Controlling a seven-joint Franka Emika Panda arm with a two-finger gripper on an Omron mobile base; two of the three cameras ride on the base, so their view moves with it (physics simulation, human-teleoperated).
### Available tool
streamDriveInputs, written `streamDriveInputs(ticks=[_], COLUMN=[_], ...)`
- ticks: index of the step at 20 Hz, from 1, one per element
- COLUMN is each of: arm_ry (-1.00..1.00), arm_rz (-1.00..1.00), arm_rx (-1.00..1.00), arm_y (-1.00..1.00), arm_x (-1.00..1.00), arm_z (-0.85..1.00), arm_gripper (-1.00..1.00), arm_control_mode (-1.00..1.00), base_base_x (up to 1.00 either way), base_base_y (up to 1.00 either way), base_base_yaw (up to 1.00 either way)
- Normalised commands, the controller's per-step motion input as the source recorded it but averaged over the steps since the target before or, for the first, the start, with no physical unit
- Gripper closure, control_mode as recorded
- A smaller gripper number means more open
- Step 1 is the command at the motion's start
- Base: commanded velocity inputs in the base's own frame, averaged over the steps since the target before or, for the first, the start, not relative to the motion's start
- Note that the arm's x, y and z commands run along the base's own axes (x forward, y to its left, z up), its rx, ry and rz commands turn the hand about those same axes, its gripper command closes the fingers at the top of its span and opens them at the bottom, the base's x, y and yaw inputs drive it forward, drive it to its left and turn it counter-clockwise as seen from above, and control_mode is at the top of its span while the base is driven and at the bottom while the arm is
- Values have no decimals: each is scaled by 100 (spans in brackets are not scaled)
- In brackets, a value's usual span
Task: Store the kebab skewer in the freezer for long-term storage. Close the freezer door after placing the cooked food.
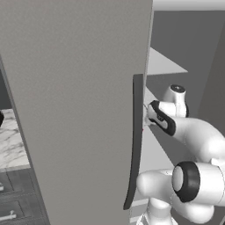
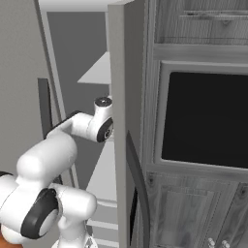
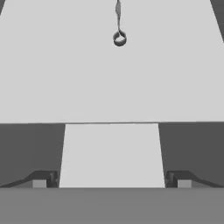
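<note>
Left base view: the open freezer door [image 1: 74, 110] is filling the left and middle of the frame, its long dark handle [image 1: 135, 140] running down its right edge. Farther left, past the door, a marble-topped bench [image 1: 11, 143] is standing above grey drawers [image 1: 13, 197]. To the right of the handle, the white arm [image 1: 193, 136] is reaching past the door edge into the freezer [image 1: 184, 48], where white shelves [image 1: 160, 63] are showing.

Right base view: the freezer door [image 2: 19, 97] is standing at the left, the arm [image 2: 72, 128] is extending into the freezer compartment [image 2: 80, 48] at centre, and the wider fridge door [image 2: 118, 121] is standing edge-on just right of the wrist. Farther right, a dark built-in oven [image 2: 206, 116] is sitting in wooden cabinetry [image 2: 193, 213].

Hand view: the gripper [image 3: 112, 179] is standing wide open and holding nothing, its two dark fingertips [image 3: 43, 179] spread apart at the lower corners. The kebab skewer [image 3: 118, 22] is lying on a white shelf [image 3: 52, 65] straight ahead of the gripper and well apart from it, its ringed end pointing toward the gripper. A lower white shelf [image 3: 111, 153] is lying between the fingertips.
</note>
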Motion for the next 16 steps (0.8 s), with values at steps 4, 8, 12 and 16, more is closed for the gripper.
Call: streamDriveInputs(ticks=[4, 8, 12, 16], arm_ry=[3, 2, 0, 0], arm_rz=[0, 0, 0, 0], arm_rx=[0, 0, 0, -1], arm_y=[1, 10, 19, 25], arm_x=[-43, -50, -62, -76], arm_z=[22, 17, 6, 6], arm_gripper=[-100, -100, -100, -100], arm_control_mode=[-100, -100, -100, -100], base_base_x=[0, 0, 0, 0], base_base_y=[0, 0, 0, 0], base_base_yaw=[0, 0, 0, 0])
